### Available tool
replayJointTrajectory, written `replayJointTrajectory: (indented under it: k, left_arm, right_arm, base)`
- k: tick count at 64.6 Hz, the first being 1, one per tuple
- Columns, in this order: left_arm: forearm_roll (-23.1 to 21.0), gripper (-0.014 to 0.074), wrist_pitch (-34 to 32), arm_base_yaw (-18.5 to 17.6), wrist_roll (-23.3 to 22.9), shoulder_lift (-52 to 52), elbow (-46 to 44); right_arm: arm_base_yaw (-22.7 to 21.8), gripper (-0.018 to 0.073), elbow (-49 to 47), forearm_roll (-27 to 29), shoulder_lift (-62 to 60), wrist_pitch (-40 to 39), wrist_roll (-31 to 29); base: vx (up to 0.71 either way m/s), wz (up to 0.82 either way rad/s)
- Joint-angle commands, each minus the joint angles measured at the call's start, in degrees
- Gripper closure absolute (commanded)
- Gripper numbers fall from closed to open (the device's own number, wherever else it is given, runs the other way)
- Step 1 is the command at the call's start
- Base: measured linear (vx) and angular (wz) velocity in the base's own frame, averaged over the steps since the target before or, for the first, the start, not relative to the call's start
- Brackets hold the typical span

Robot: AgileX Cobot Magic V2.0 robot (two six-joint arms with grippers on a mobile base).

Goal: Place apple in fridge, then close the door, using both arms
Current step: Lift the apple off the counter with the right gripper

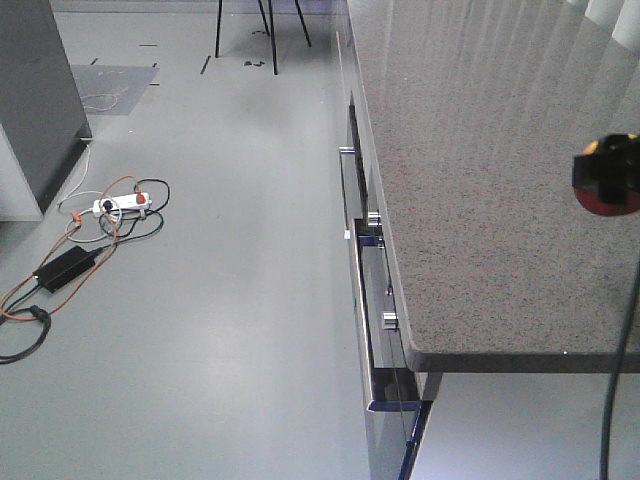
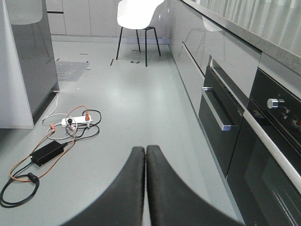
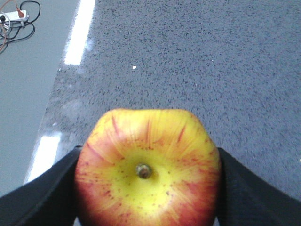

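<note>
Waxy, likely slippery, your apple (image 3: 148, 160) sat gripped across its middle by the right claw (image 3: 148, 181); left claw (image 2: 145, 153) closed, empty.

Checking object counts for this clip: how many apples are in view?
1. The apple is gripped by the right end effector, held above the speckled counter. None seen elsewhere, though others could lie out of frame.

In the front view the apple (image 1: 608, 176) sits blurred at three o'clock, sliced by the frame edge. The fridge (image 1: 35, 100) at ten o'clock shows only a lower corner. From the right wrist, the apple's lower part runs off the picture at six o'clock.
</note>
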Motion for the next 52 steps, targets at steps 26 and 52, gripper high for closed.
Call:
replayJointTrajectory:
  k: [26,52]
  left_arm:
    - [0.17,0.0601,-3.69,-0.31,-0.39,-0.81,1.21]
    - [0.17,0.0601,-3.69,-0.31,-0.39,-0.81,1.21]
  right_arm:
    - [-0.14,0.0372,17.93,0.64,-21.40,-2.20,0.18]
    - [-0.14,0.0372,25.27,0.31,-32.22,3.42,0.18]
  base:
    - [0.00,0.00]
    - [0.00,0.00]
